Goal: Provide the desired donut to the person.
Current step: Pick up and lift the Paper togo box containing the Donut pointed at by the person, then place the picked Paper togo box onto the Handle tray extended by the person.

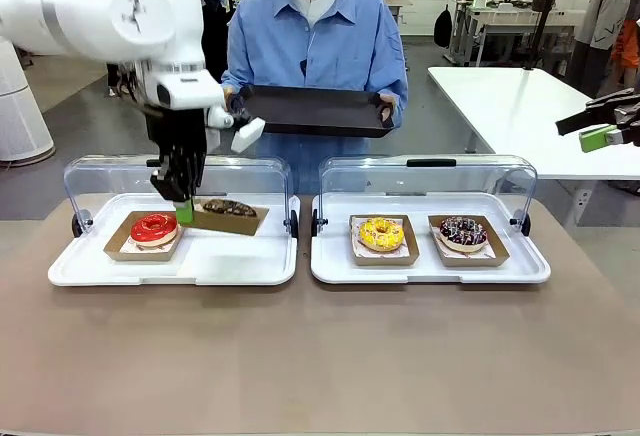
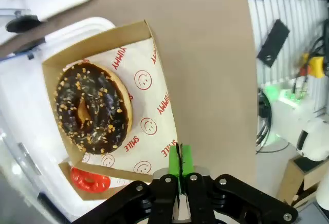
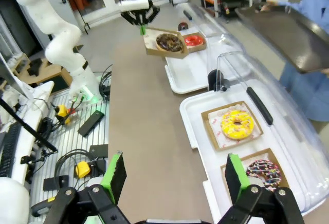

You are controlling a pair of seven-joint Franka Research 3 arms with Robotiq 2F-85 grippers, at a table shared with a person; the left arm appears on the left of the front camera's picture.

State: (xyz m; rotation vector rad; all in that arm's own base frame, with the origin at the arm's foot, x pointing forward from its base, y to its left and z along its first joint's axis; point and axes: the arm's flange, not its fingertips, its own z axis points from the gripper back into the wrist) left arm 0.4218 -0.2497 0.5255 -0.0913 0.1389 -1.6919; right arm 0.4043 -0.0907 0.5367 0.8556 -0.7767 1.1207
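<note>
Cardboard donut box pinched in the left claw
The green pads are clamped on the box's edge, so the chocolate nut-topped donut sits tilted just above the left white tray, beside the red donut. At the far side, the person holds a black tray with both hands. The right claw hangs off to the right, fingers apart, well away from the yellow donut.

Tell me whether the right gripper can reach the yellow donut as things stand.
Probably yes: the right gripper is open, the clear lid is swung back, and nothing covers the yellow donut.
</note>
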